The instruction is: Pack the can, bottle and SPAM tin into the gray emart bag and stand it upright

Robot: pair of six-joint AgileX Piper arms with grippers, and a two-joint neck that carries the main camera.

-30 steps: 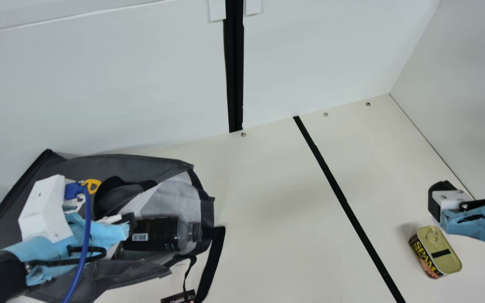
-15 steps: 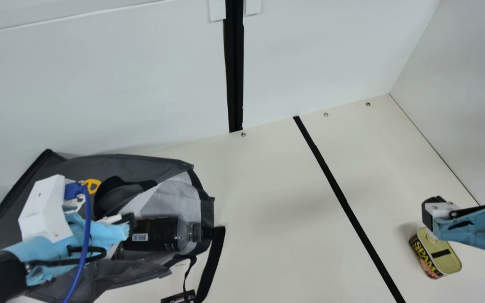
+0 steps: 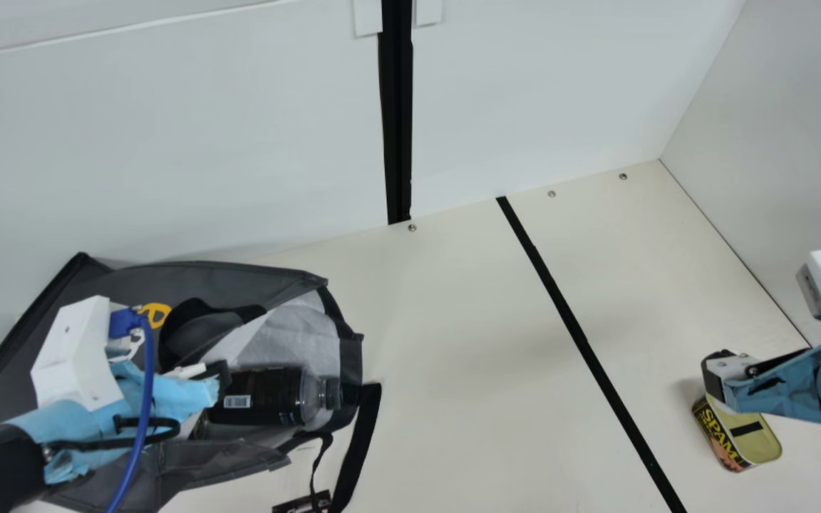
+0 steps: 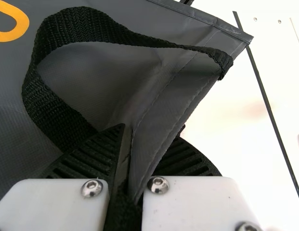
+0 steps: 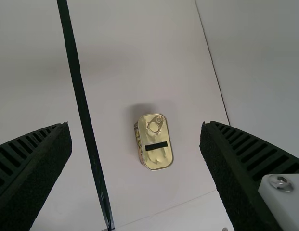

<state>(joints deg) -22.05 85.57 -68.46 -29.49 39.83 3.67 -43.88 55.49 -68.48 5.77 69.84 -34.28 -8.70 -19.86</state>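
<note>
In the main view my left gripper (image 3: 219,377) is at the mouth of the gray bag (image 3: 197,281), which lies on its side. The left wrist view has my left gripper (image 4: 127,163) shut on the bag's edge (image 4: 175,103), beside a black strap. A dark bottle (image 3: 268,397) lies in the bag's mouth, cap outward. My right gripper (image 3: 715,377) hangs above the SPAM tin (image 3: 760,447) at the right, partly covering it. In the right wrist view my right gripper (image 5: 136,144) is wide open, with the tin (image 5: 156,156) on the table between and beyond its fingers.
The cream table (image 3: 482,399) has a black tape line (image 3: 581,342) between bag and tin. White walls (image 3: 560,92) stand behind and at the right. A black strap (image 3: 360,442) trails from the bag near a small dark printed item (image 3: 302,504).
My right arm has moved left and slightly nearer the front, so its gripper now covers part of the tin. My left arm, the bag and the bottle have kept still.
</note>
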